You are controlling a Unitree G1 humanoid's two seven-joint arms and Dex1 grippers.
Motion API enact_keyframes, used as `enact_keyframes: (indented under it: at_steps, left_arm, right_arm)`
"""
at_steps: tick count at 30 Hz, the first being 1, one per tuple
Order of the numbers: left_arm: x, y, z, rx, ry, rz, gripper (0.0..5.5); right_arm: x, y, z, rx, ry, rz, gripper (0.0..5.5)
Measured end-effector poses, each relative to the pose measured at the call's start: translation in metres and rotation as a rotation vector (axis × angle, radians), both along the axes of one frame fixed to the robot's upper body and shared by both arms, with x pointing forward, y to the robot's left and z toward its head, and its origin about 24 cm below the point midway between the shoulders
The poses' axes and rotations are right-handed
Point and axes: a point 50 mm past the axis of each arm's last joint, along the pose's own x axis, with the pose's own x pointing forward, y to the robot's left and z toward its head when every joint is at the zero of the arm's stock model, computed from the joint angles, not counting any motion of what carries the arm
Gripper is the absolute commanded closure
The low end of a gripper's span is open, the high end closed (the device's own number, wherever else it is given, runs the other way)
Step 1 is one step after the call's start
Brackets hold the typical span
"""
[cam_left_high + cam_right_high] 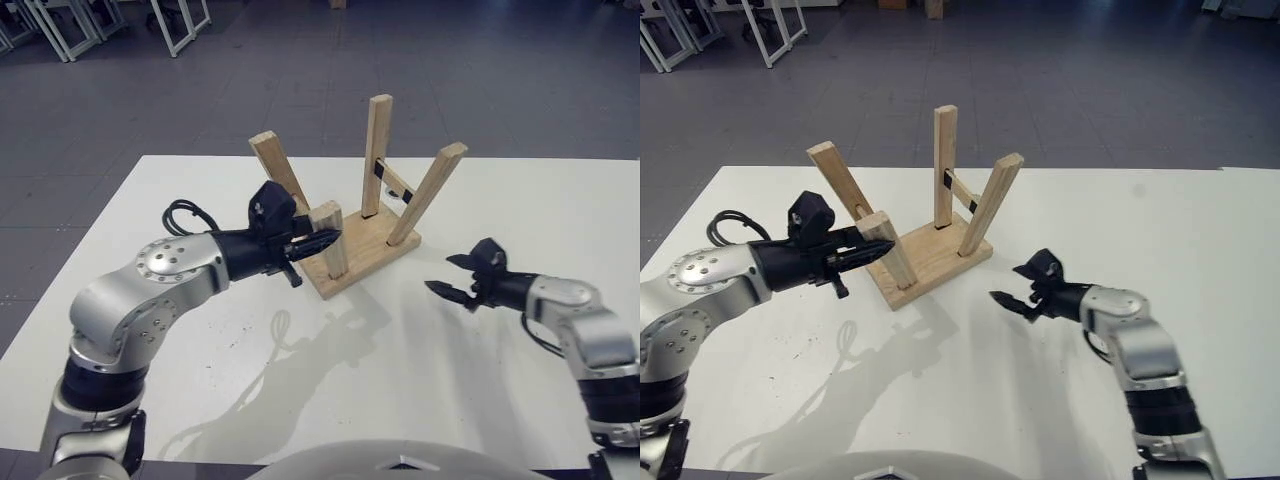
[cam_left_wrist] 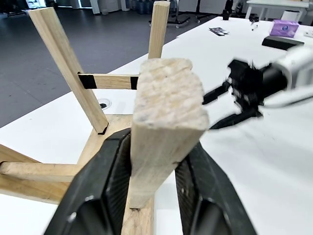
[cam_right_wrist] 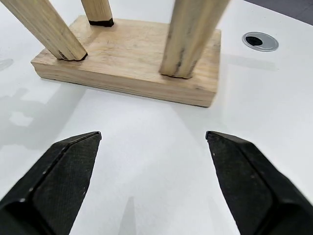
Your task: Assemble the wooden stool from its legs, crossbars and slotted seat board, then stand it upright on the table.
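The wooden stool lies upside down on the white table (image 1: 520, 210), its seat board (image 1: 372, 256) flat and its legs pointing up. A crossbar (image 1: 396, 183) with black ends joins the two right-hand legs. My left gripper (image 1: 322, 240) is shut on the near leg (image 1: 333, 236) at the board's front corner; in the left wrist view its fingers (image 2: 111, 172) press both sides of that leg (image 2: 164, 112). My right gripper (image 1: 441, 274) hovers low over the table to the right of the stool, open and holding nothing, with the seat board (image 3: 132, 58) just beyond its fingertips (image 3: 78, 147).
A round cable hole (image 3: 260, 41) sits in the tabletop behind the stool. The table's far edge borders dark floor with white frames (image 1: 180, 20) far back. Bare tabletop lies in front of the stool and on both sides.
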Motion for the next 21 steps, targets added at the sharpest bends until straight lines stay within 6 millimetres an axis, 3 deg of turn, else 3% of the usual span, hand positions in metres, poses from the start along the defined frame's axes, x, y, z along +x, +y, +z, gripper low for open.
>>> enact_keyframes:
  at_steps: [7,12,19,21]
  left_arm:
    - [0.000,0.049,0.015,0.100,0.048,-0.173,4.32]
    - [0.004,0.064,0.025,0.088,0.079,-0.271,4.32]
    - [0.005,0.061,0.031,0.045,0.070,-0.416,4.32]
    - [0.006,0.060,0.030,0.044,0.062,-0.425,4.32]
  right_arm:
    - [0.001,-0.020,0.066,0.209,0.049,0.249,1.54]
    - [0.010,-0.010,0.098,0.291,0.008,0.355,1.54]
    - [0.018,0.026,0.098,0.345,0.018,0.475,1.54]
    - [0.013,0.037,0.097,0.368,0.057,0.513,1.90]
